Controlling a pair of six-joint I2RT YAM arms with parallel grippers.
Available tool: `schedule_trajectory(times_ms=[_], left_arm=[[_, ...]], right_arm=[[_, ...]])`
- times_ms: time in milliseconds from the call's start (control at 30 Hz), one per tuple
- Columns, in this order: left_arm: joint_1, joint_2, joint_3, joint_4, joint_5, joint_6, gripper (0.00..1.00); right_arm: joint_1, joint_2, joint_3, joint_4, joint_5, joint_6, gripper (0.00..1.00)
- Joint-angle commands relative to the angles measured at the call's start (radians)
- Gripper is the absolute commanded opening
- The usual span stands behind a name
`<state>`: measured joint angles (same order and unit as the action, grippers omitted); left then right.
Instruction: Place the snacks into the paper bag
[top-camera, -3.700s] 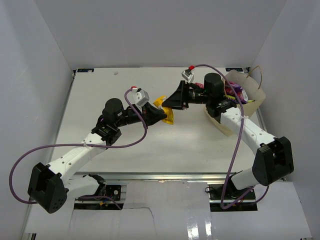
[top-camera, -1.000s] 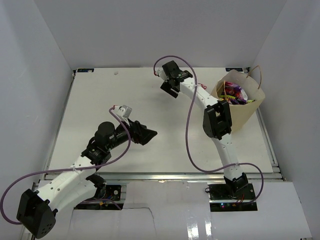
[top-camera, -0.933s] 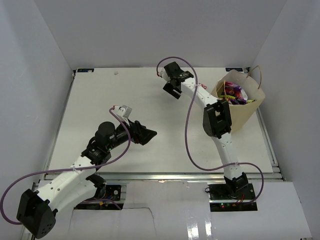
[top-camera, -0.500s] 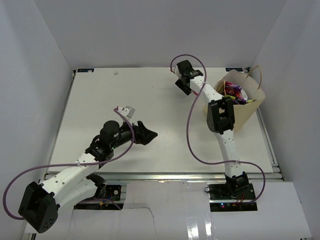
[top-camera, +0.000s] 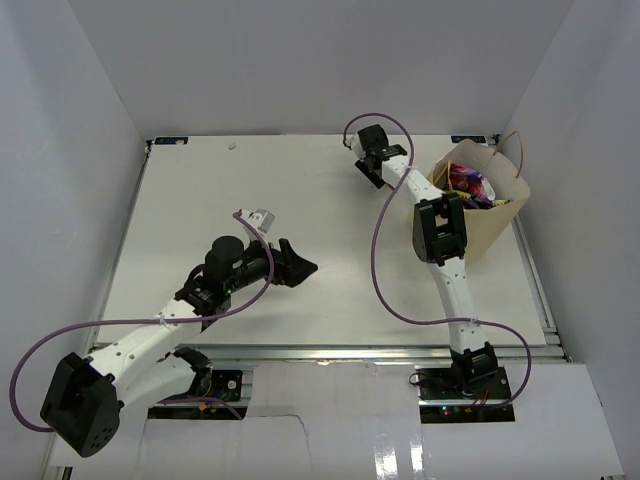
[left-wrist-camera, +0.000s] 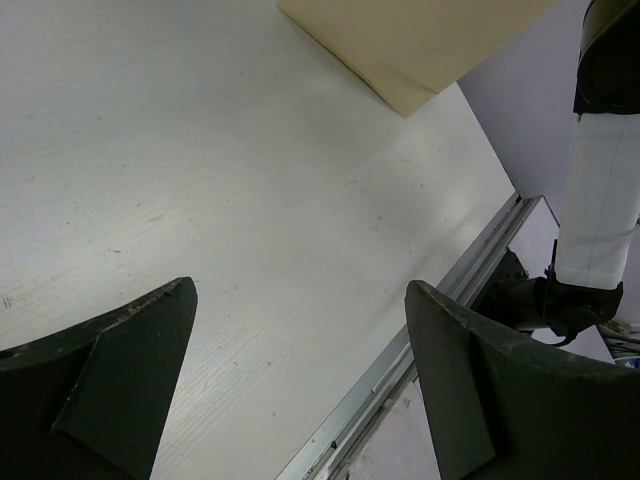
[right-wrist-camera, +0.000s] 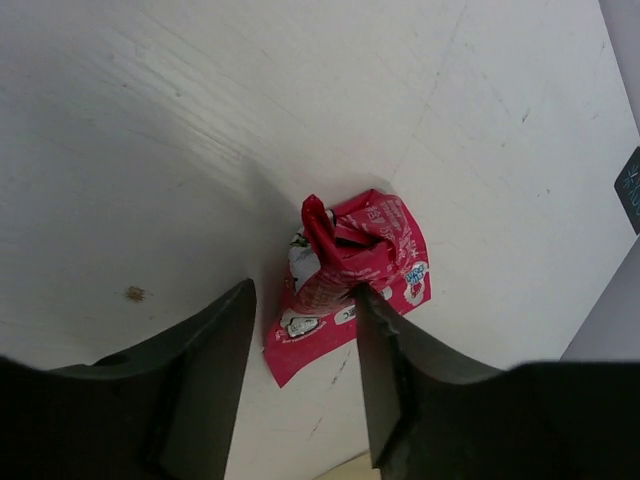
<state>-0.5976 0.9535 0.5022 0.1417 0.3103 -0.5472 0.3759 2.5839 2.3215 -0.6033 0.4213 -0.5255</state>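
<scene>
Though crumpled, glossy pink-red wrapper (right-wrist-camera: 352, 250) btwn R gripper (right-wrist-camera: 305, 300) jaws

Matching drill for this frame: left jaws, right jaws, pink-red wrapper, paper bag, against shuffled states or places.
Things
1. left jaws
2. right jaws
3. pink-red wrapper
4. paper bag

States
A. upright at the right side of the table, snacks inside
B. wide apart, nothing between them
C. crumpled, lying on the table
D. astride the wrapper, one side touching it

Pairs: 1-B, 2-D, 3-C, 4-A
</scene>
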Motion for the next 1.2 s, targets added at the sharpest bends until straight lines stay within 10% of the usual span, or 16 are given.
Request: schedule_trajectory(times_ms=[0,433,1167], left_arm=[[0.005,-0.015,0.033,-0.001,0.001,0.0,0.96],[0.005,0.008,0.055,-0.001,0.006,0.001,0.96],[0.005,0.014,0.065,0.01,-0.019,0.055,0.96]], right_arm=[[-0.025,0.013,0.016,-0.006,-0.052,0.022,0.48],[-0.034,-0.028,0.004,-0.108,-0.22,-0.088,0.08],[0.001,-0.804,-0.432,-0.136,-1.16,-0.13,0.08]])
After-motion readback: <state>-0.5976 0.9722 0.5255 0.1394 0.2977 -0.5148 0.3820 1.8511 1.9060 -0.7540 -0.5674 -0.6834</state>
